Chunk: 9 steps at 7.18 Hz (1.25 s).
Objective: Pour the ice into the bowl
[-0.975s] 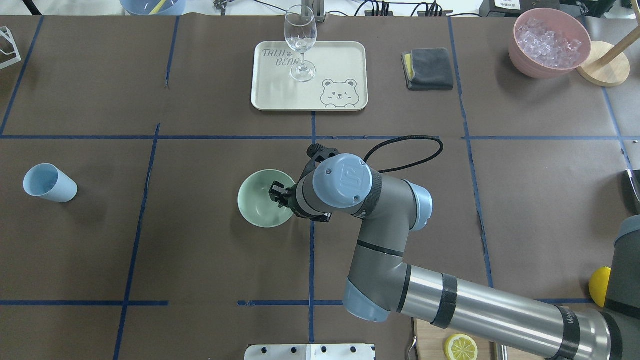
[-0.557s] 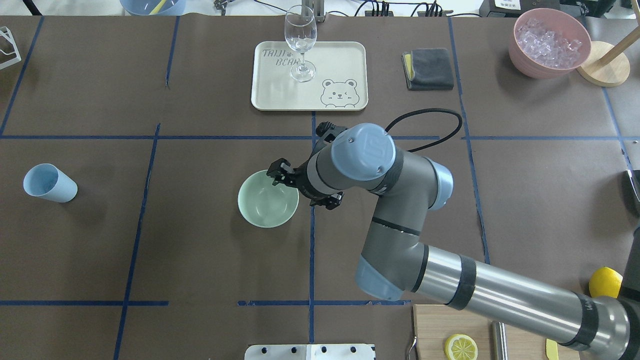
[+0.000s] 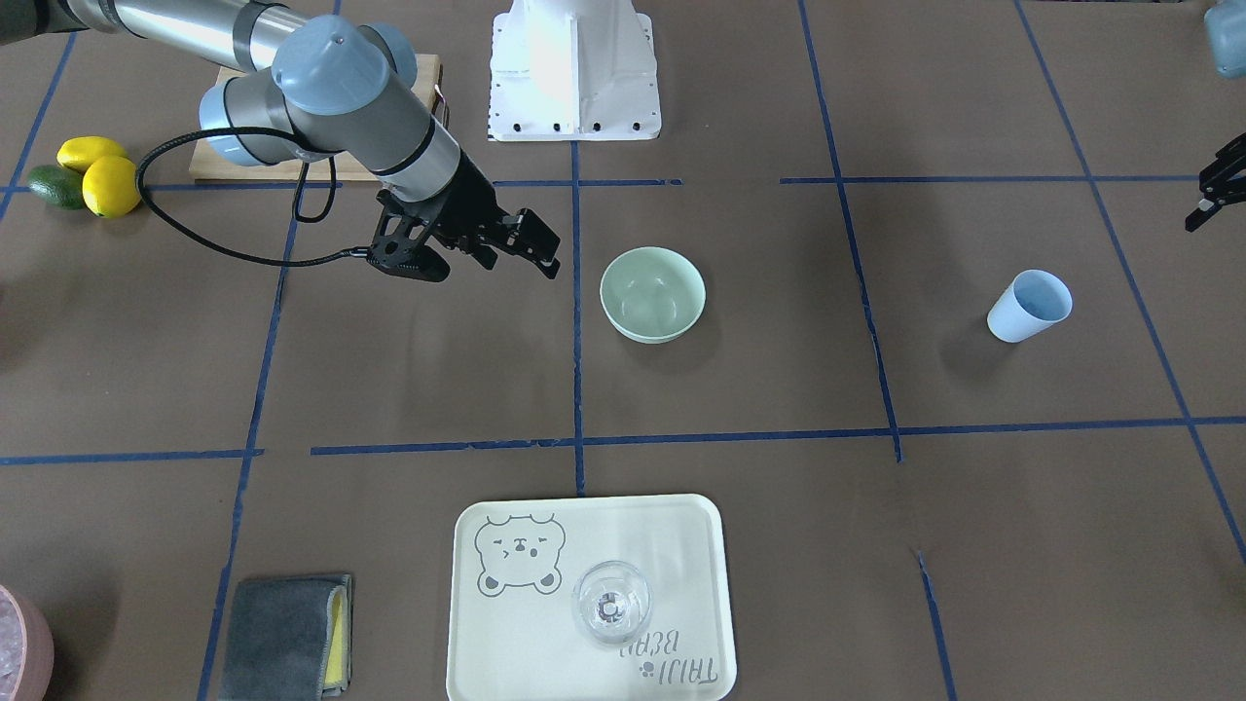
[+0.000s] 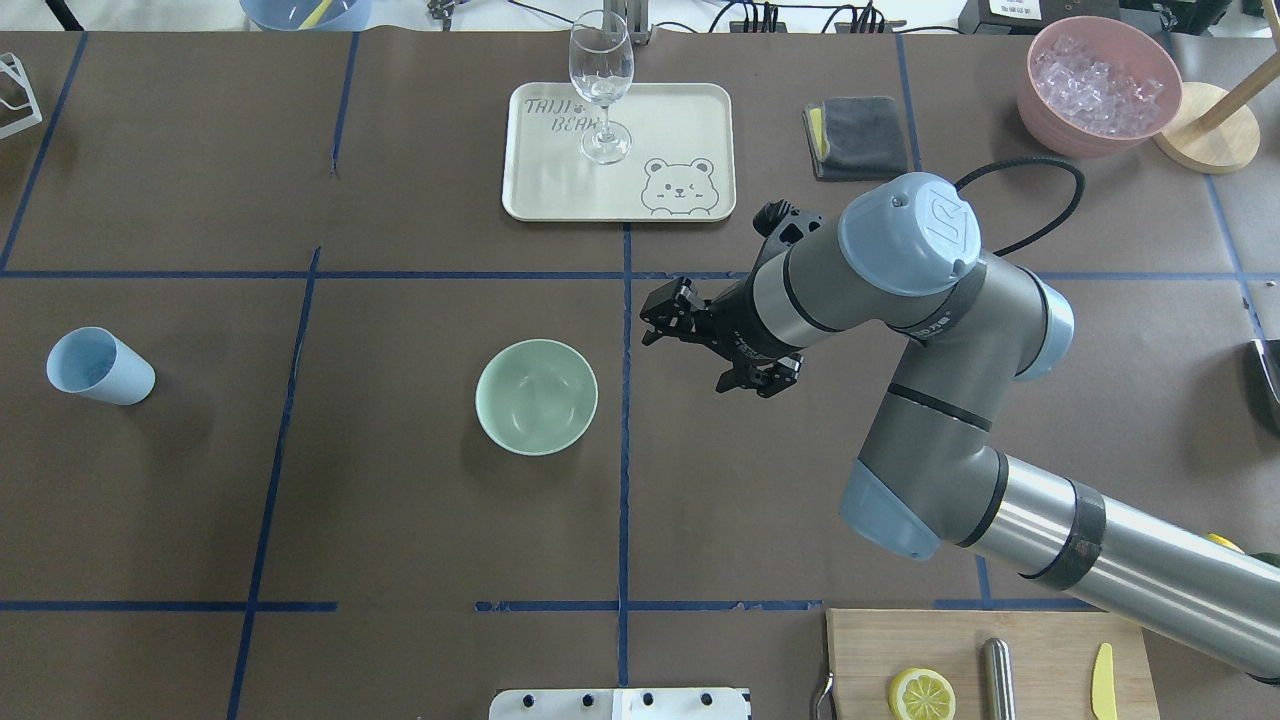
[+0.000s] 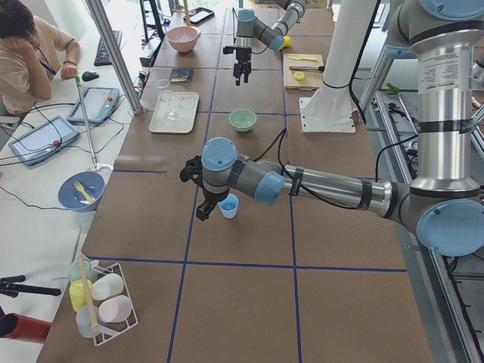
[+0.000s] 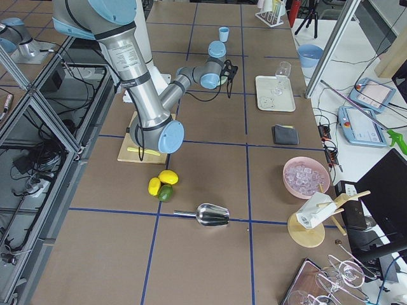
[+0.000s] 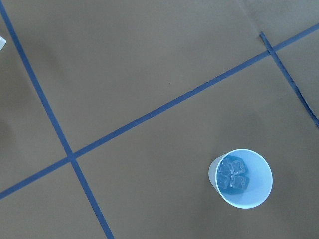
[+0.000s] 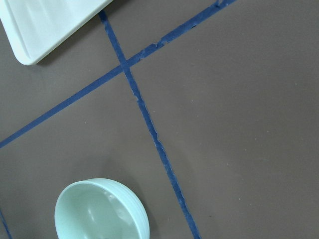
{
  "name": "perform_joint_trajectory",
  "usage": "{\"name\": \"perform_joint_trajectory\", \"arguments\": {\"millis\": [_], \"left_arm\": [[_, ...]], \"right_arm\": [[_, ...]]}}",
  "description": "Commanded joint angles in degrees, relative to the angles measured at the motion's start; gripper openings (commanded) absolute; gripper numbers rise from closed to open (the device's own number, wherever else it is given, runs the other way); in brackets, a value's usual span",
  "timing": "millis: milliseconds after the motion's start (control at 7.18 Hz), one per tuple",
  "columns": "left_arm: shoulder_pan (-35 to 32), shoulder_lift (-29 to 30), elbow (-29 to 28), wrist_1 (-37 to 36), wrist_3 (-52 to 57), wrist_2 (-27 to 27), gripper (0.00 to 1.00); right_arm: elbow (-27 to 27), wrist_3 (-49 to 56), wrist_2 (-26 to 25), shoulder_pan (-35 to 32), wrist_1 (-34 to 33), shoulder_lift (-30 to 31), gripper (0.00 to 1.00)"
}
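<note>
Bowl (image 4: 536, 397): it stands upright and empty near the middle of the counter, with nothing touching it. A second ago the right pincer (image 4: 662, 316) was at the bowl's right rim. It has since pulled away toward the counter's right edge and now hangs above the bare counter, clear of the bowl. Its fingers are spread and it holds nothing. Read this as placement finished: the bowl is positioned and released, and it has not shifted since the release.

Ice (image 7: 233, 174): a few clear cubes lie at the bottom of the light blue cup (image 4: 128, 383). The cup stands near the counter's left edge, well apart from the bowl.

Left pincer (image 3: 1207, 200): it hovers near the cup on the left-edge side, and its wrist camera looks straight down into the cup. Its fingers are spread. It does not touch the cup.

Judgement: the pour has not begun. Expect the left arm to take the cup next. Confirm that the right arm stays clear of the path between cup and bowl.
</note>
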<state>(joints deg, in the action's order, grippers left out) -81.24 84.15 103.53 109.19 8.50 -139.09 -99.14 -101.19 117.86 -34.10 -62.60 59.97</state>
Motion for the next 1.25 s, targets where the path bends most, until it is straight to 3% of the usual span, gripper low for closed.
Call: {"name": "perform_joint_trajectory", "arguments": {"millis": [0,279,418,697,975,1115], "left_arm": [[0.65,-0.13,-1.4,12.64,-0.14,-0.04,1.0],[2.3,-0.21,-3.77,17.34,-7.73,-4.15,1.0],[3.01,-1.61,-5.08,25.72,-15.19,-2.6,1.0],[16.04,-6.69,-5.27,49.61,-44.55,13.24,1.0],[23.9,-14.16,-4.22,62.66,-61.27,26.09,0.99],[28.64,-14.8,-4.22,64.2,-68.19,34.68,0.99]], "right_arm": [[-0.26,0.03,-0.08,-0.09,-0.06,0.58,1.0],[-0.35,0.03,-0.35,0.0,0.02,1.19,1.0],[-0.53,-0.41,-0.44,0.26,0.02,1.11,1.0],[-0.61,-0.59,-0.44,0.53,0.02,1.02,1.0],[-0.44,-0.59,-0.44,0.53,0.02,1.11,1.0],[-0.44,-0.67,-0.52,1.14,0.02,1.02,1.0]]}}
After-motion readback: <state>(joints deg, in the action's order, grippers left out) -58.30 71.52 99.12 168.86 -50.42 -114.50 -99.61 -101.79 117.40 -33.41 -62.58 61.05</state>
